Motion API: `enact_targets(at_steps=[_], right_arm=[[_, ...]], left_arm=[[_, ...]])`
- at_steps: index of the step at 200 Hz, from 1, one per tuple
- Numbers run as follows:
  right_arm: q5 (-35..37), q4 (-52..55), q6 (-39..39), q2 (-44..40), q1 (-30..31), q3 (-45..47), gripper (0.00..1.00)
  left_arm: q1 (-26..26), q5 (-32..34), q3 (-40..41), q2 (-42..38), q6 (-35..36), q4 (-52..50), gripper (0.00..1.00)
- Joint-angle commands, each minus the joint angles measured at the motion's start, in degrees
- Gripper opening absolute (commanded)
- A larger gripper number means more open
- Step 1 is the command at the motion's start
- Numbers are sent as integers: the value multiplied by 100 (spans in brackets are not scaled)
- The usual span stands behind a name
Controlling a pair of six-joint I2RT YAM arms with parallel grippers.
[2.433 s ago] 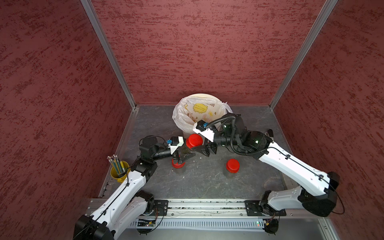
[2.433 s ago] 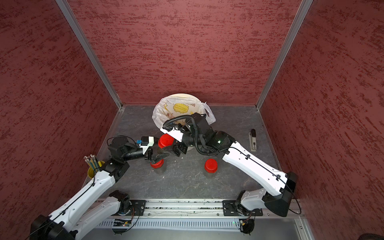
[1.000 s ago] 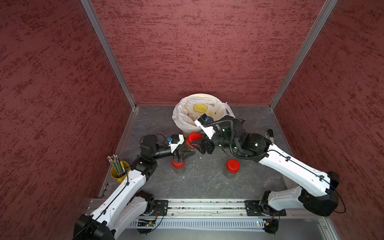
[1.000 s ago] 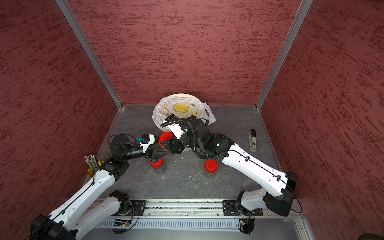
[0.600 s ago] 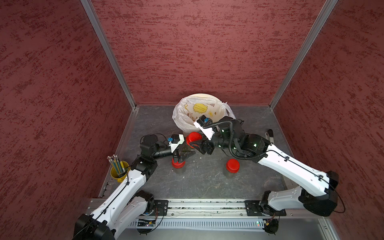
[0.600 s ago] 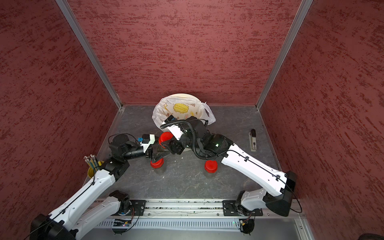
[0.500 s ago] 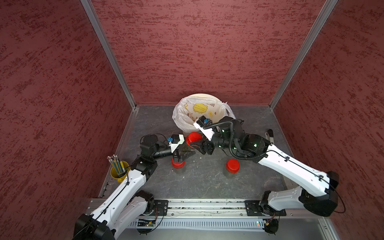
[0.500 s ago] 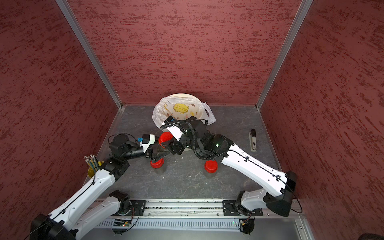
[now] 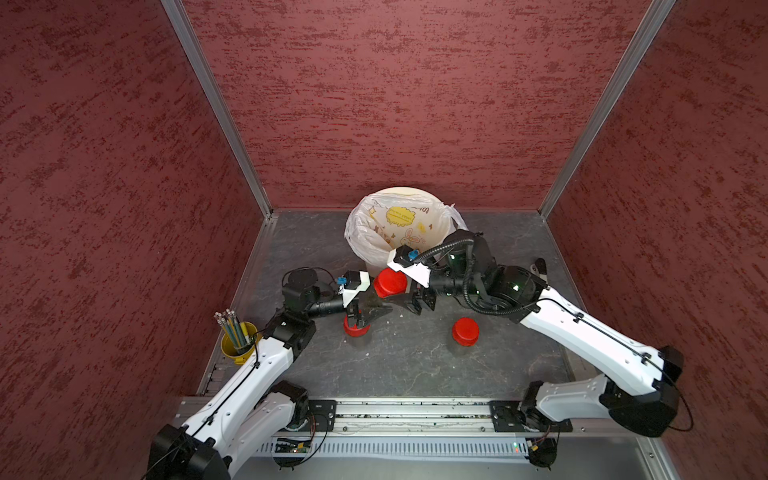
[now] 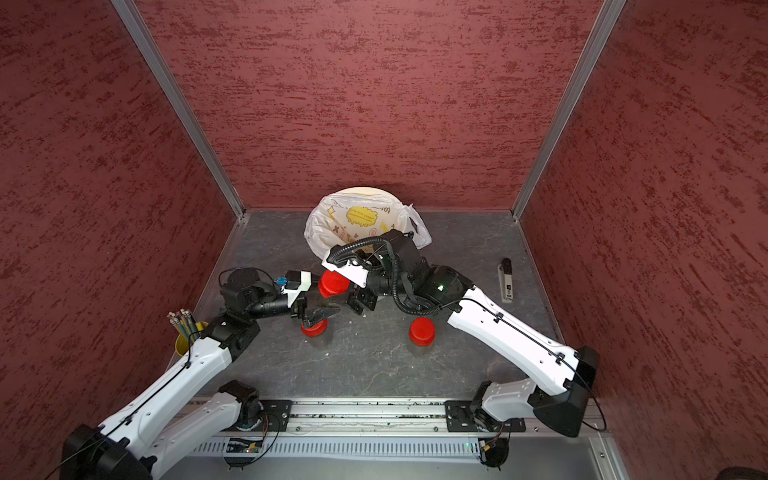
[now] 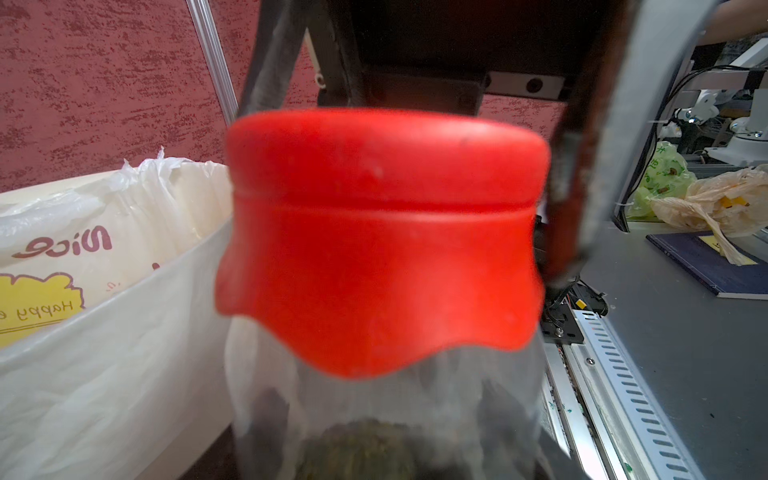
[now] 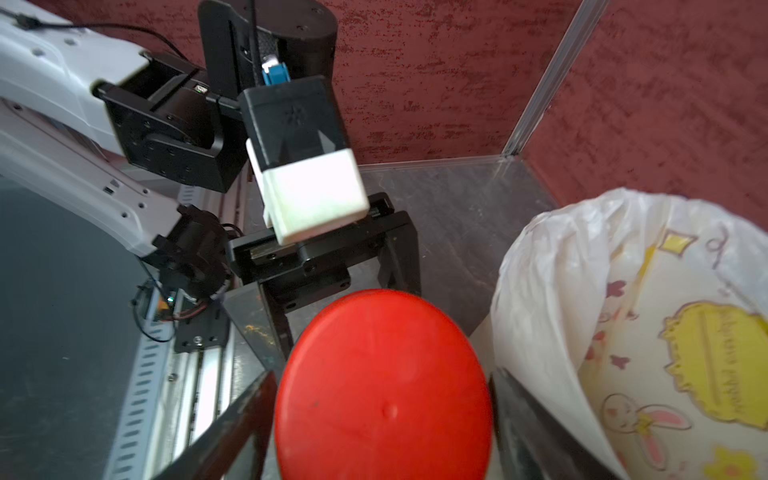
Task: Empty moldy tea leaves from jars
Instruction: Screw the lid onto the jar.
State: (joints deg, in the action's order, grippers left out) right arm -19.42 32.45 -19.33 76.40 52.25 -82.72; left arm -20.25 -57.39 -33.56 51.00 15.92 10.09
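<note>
Standing at the back of the grey floor [image 9: 415,365], the cream bin [image 9: 399,192] is the biggest container. A white bag [image 9: 357,237] with yellow prints lines it; the bottom of the bag is not seen in any view, so I cannot tell what is inside. Near the left arm [image 9: 249,374] stands a yellow cup [image 9: 235,353] with pencils [image 9: 227,322] upright in it.

Three capped jars are in front of the bin. The raised jar [image 9: 390,282] is in the air just beside the bin's front, between both grippers. In the left wrist view its clear wall is blurred, and dark olive tea leaves [image 11: 361,446] lie low inside. The second jar [image 9: 356,330] stands on the floor under the left gripper [image 9: 372,313], half covered by it. The third jar [image 9: 465,331] stands alone near the right arm [image 9: 590,336]. The contents of these two are hard to make out from above.

The left gripper is closed around the body of the raised jar. The right gripper [image 12: 380,374] has its fingers [image 12: 249,411] one on each side of the red cap [image 12: 384,415]; whether they press on the cap or stand free of it, I cannot tell
</note>
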Motion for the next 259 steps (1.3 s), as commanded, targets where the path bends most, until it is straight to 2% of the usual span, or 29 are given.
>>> enact_targets(at_steps=[1, 29, 51, 84, 117, 145, 182, 206, 234, 259], right_arm=[[-161, -215, 56, -182, -32, -3, 96], [125, -771, 947, -589, -5, 353, 99], [516, -798, 1567, -677, 94, 424, 99], [892, -1093, 2226, -741, 433, 707, 99], [1697, -1269, 2758, -581, 622, 736, 97], [2172, -1182, 2833, -426, 690, 683, 96], [2347, -1099, 2836, -321, 699, 556, 95], [2328, -1066, 2807, -250, 704, 519, 90], [2122, -1061, 2679, -182, 699, 512, 79], [2069, -1083, 2529, -166, 699, 523, 74]], left_arm=[[11, 39, -154, -89, -74, 16, 50], [5, 177, -165, -91, -46, -22, 50], [-4, 308, -122, -130, -41, 47, 50], [1, 400, -119, -109, -10, 64, 50], [-2, 414, -111, -126, -19, 62, 50], [-2, 410, -89, -153, -1, 79, 50], [-11, 383, -87, -135, -19, 88, 50], [-12, 390, -80, -154, -23, 101, 50], [-21, 364, -81, -148, -20, 105, 50], [-23, 351, -85, -135, -32, 103, 50]])
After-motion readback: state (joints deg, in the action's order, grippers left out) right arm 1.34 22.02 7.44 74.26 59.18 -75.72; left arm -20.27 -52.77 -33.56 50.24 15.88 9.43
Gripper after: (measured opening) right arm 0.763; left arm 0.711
